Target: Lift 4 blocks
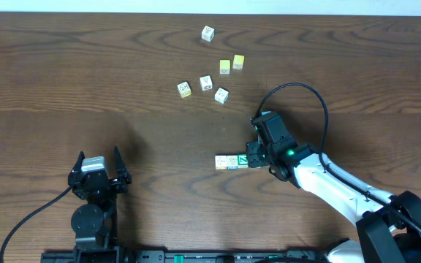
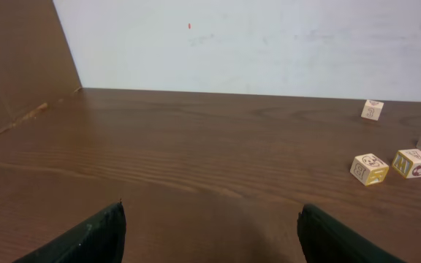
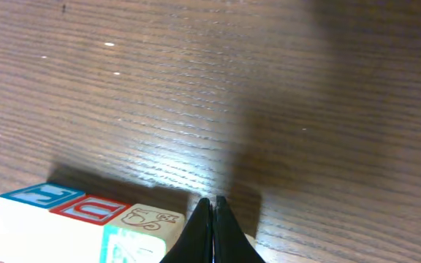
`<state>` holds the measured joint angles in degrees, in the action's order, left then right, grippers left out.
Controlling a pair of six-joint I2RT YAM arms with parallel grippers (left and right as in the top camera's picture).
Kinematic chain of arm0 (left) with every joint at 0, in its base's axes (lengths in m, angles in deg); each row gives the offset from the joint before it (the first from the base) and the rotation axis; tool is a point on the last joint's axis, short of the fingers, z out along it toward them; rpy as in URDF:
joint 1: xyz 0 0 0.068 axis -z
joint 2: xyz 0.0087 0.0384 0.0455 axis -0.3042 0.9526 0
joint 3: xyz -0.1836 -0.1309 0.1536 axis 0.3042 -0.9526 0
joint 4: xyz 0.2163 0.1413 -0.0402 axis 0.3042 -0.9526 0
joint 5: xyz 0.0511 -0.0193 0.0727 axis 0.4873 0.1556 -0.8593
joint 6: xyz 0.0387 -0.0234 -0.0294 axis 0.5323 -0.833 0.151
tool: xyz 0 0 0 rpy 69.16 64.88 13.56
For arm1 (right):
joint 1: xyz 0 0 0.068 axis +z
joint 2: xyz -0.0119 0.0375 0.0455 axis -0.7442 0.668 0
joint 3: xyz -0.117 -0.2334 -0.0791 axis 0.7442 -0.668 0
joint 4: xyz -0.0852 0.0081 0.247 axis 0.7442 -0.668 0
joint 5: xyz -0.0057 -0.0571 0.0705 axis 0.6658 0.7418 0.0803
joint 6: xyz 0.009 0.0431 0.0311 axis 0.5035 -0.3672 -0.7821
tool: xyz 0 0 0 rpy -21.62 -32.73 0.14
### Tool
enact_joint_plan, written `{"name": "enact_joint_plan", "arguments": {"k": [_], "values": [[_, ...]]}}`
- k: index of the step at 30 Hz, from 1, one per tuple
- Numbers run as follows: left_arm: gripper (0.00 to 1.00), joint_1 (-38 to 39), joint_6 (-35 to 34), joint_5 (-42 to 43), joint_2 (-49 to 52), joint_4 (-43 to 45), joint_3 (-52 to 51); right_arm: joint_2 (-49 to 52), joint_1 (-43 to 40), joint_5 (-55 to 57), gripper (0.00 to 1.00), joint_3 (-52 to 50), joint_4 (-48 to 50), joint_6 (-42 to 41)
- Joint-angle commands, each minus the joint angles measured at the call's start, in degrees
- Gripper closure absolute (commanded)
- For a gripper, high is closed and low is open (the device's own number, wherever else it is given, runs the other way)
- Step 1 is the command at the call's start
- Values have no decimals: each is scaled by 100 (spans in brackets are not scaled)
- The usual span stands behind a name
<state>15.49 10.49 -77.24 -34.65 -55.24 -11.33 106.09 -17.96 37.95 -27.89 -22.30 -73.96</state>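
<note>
Right end effector (image 3: pixel 212 208): fingers pinched shut, holding nothing, tips low at the green-faced end of the line; it looks more like nudging than gripping.
Four blocks (image 1: pixel 232 161): side by side in one tight row on the counter (image 1: pixel 123 88), probably lined up to be squeezed and raised together.
Left end effector (image 1: pixel 99 169): spread wide, idle, well apart.
Spare cubes (image 1: pixel 221 95): scattered farther back.

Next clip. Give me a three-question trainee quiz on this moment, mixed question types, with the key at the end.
1. True or false: the left gripper stands open, holding nothing.
2. Count the loose cubes lying apart from the row of blocks: ___.
3. The right gripper's shut tips are: A) among the loose cubes; B) at one end of the row; C) touching the left gripper.
Key: 1 true; 2 six; 3 B.
</note>
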Motion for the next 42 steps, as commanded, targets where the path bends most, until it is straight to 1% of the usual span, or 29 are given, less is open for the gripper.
{"name": "enact_joint_plan", "arguments": {"k": [1, 10, 15, 17, 21, 26, 30, 35, 42], "values": [[24, -28, -26, -72, 15, -227, -109, 50, 35, -129, 99, -39, -7, 68], [25, -28, -26, -72, 15, -227, -109, 50, 35, -160, 99, -39, -50, 68], [24, -28, -26, -72, 15, -227, -109, 50, 22, 428, 99, -39, -42, 50], [24, -28, -26, -72, 15, -227, -109, 50, -11, 505, 99, -37, -44, 46], [25, -28, -26, -72, 15, -227, -109, 50, -219, 518, 99, -35, -42, 42], [24, -28, -26, -72, 15, -227, -109, 48, -485, 719, 99, -35, -225, -212], [24, -28, -26, -72, 15, -227, -109, 48, -605, 678, 99, -33, -551, -433], [25, -28, -26, -72, 15, -227, -109, 48, -542, 337, 99, -33, -848, -448], [24, -28, -26, -72, 15, -227, -109, 48, -339, 133, 99, -35, -890, -450]]}}
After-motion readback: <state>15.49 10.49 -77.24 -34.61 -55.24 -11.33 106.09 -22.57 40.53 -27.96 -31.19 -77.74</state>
